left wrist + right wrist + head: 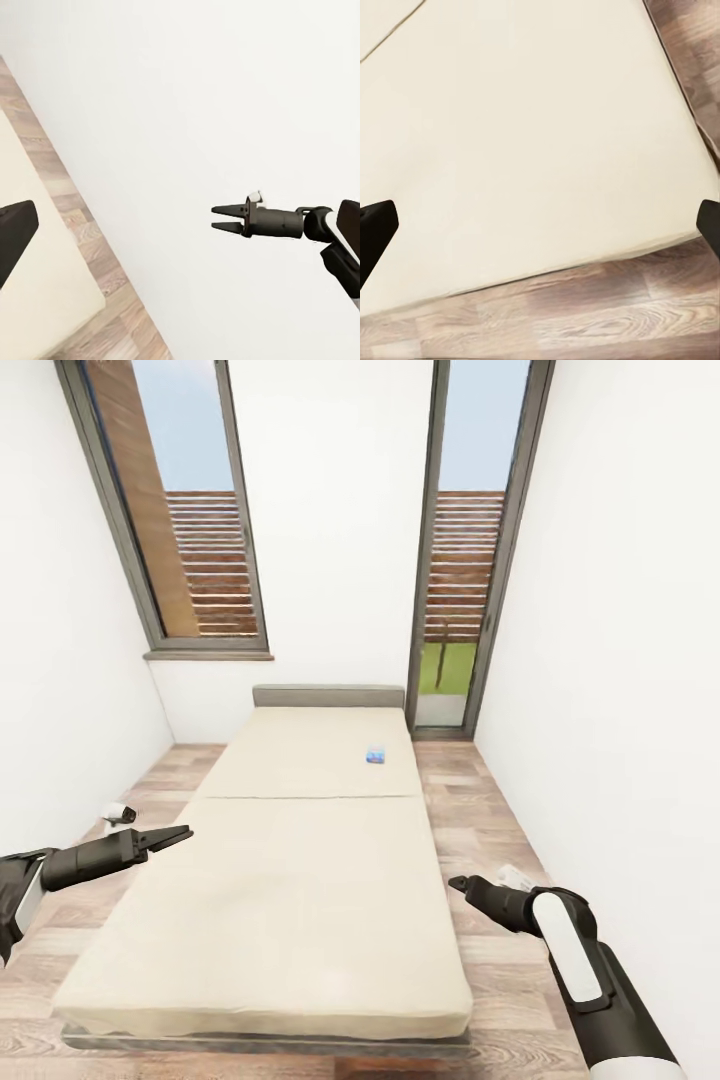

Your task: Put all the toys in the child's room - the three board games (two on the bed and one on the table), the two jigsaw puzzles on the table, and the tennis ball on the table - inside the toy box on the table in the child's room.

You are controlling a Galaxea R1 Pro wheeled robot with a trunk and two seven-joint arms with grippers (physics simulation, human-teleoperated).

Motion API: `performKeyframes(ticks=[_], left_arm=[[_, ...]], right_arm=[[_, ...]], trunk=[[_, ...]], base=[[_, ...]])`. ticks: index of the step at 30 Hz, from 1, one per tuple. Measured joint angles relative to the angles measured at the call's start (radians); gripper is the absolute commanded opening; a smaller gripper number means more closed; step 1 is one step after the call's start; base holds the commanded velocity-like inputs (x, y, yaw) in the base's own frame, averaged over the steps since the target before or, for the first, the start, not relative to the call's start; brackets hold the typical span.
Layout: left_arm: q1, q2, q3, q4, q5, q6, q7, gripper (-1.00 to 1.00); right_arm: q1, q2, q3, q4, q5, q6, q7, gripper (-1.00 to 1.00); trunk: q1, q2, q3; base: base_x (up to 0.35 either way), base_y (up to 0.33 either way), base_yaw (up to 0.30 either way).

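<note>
Two grippers up, both empty. My left gripper (182,833) hangs over the wood-plank floor (150,790) off the bed's left edge, fingers pointing toward the bed. In the head view they look nearly together; cannot tell for sure from there. Its wrist camera shows dark finger (15,232) bodies at both frame edges with a wide gap and nothing between them, so I read it as released.

Just beyond my left gripper, the small white and dark thing is its wrist camera.

Between my two grippers: the bed (290,880), beige mattress in two sections, grey headboard (328,695) at the far end. One blue board game (376,756) lies flat on the far mattress section, toward its right edge, well ahead of both grippers and closer to my right side.

My right gripper (456,883) hovers at the bed's right edge, above the floor. The left wrist view shows it (214,217) side-on with a clear gap between its fingers: released, holding nothing. Its own camera looks down on bare mattress (525,135) and the floor at the bed's foot.
</note>
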Motion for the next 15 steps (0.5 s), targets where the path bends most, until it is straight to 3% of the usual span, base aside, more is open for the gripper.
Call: performKeyframes(ticks=[9,15], left_arm=[[0.0,0.0,0.0,0.0,0.0,0.0,0.0,1.0],[0.0,0.0,-0.001,0.0,0.0,0.0,0.0,1.0]], right_arm=[[0.0,0.001,0.001,0.0,0.0,0.001,0.001,1.0],[0.0,0.001,0.002,0.0,0.0,0.002,0.001,1.0]], trunk=[[0.0,0.0,0.004],[0.0,0.0,0.007]], base=[[0.103,-0.153,0.27],[0.1,-0.246,0.272]])
